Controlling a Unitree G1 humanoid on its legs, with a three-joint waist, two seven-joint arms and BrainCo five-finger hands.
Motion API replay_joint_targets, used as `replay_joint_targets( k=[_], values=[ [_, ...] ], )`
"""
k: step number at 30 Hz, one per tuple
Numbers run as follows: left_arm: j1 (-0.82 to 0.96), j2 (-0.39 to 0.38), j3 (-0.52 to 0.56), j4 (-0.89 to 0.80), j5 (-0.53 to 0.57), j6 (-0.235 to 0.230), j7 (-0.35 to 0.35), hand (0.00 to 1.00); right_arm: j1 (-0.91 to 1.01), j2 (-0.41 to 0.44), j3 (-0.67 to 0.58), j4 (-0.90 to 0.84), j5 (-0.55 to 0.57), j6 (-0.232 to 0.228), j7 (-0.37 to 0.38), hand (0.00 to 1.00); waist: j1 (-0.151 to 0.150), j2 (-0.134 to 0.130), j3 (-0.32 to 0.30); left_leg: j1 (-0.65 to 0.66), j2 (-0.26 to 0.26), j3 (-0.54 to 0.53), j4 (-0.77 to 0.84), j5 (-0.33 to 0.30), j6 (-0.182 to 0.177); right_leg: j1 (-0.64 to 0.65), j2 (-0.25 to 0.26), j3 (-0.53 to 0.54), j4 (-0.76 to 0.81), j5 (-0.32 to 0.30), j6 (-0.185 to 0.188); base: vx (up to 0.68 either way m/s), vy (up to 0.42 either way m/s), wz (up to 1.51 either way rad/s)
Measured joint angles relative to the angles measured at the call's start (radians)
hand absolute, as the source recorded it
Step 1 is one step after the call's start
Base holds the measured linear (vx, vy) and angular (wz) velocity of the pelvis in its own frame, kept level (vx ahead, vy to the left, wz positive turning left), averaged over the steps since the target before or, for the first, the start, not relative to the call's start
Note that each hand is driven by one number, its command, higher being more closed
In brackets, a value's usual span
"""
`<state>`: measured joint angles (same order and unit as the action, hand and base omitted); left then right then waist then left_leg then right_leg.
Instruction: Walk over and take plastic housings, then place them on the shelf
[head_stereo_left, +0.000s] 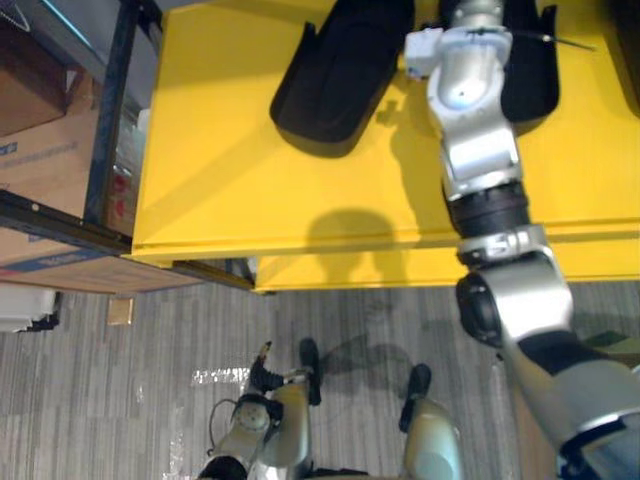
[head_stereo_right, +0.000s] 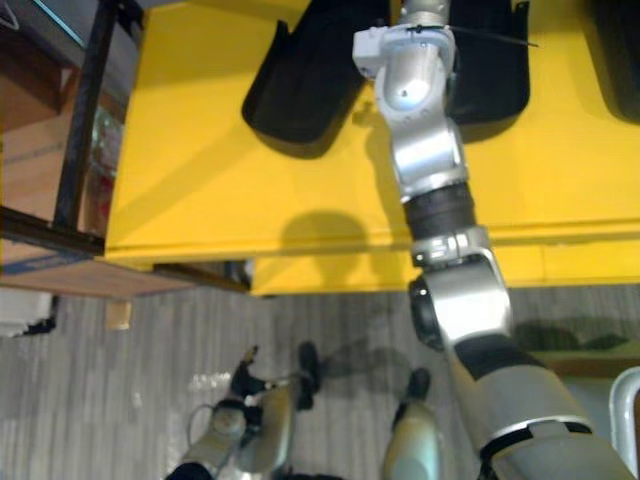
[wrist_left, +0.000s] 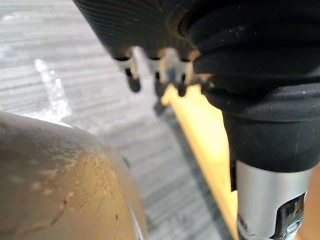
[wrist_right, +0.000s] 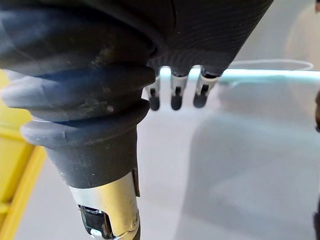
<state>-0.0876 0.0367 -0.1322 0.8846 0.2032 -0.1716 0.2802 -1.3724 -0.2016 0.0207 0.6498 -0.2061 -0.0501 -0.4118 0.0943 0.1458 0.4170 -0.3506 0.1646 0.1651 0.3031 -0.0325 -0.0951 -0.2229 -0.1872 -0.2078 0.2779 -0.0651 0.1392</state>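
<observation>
Bright light falls from above on the yellow table (head_stereo_left: 220, 150), and its top is broken by shadows. The black housing (head_stereo_left: 335, 80) lying on it casts a soft, short shadow toward the table's front edge. On the grey floor (head_stereo_left: 120, 420) in front of the table, a pale patch of glare (head_stereo_left: 220, 377) shines. The rack (head_stereo_left: 100, 120) left of the table is dimmer.

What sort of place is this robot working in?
Probably a warehouse or factory stockroom: a yellow worktable carrying black plastic housings, a dark metal rack, and cardboard boxes stored on it.
</observation>
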Motion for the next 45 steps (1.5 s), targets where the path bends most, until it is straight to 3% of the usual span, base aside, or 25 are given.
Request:
replay_joint_targets(
  k=[13,27,45],
  values=[
    [-0.002,-0.001,-0.007,0.0,-0.002,0.0,-0.007,0.0,-0.075,0.016,-0.039,0.177,0.094,0.003,0.024,0.0,0.007,0.0,0.0,0.001,-0.001,-0.014,-0.018,0.018,-0.003,0.003,0.002,-0.015,0.002,0.0,-0.005,0.0,0.002,0.03],
    [-0.01,-0.003,-0.01,-0.001,-0.008,0.0,-0.013,0.0,-0.109,0.022,-0.128,0.29,0.097,0.026,0.022,0.0,0.031,0.0,0.0,0.002,-0.002,-0.019,-0.018,0.022,-0.004,0.004,0.002,-0.019,0.006,-0.001,-0.007,0.0,0.0,0.0],
    [-0.011,-0.002,-0.038,-0.009,-0.008,0.0,-0.014,0.0,-0.121,0.024,-0.196,0.394,0.117,0.031,0.025,0.0,0.036,0.001,0.0,0.001,-0.004,-0.037,-0.038,0.038,-0.009,0.002,0.001,-0.039,0.021,-0.011,-0.02,0.0,0.001,0.02]
  ],
)
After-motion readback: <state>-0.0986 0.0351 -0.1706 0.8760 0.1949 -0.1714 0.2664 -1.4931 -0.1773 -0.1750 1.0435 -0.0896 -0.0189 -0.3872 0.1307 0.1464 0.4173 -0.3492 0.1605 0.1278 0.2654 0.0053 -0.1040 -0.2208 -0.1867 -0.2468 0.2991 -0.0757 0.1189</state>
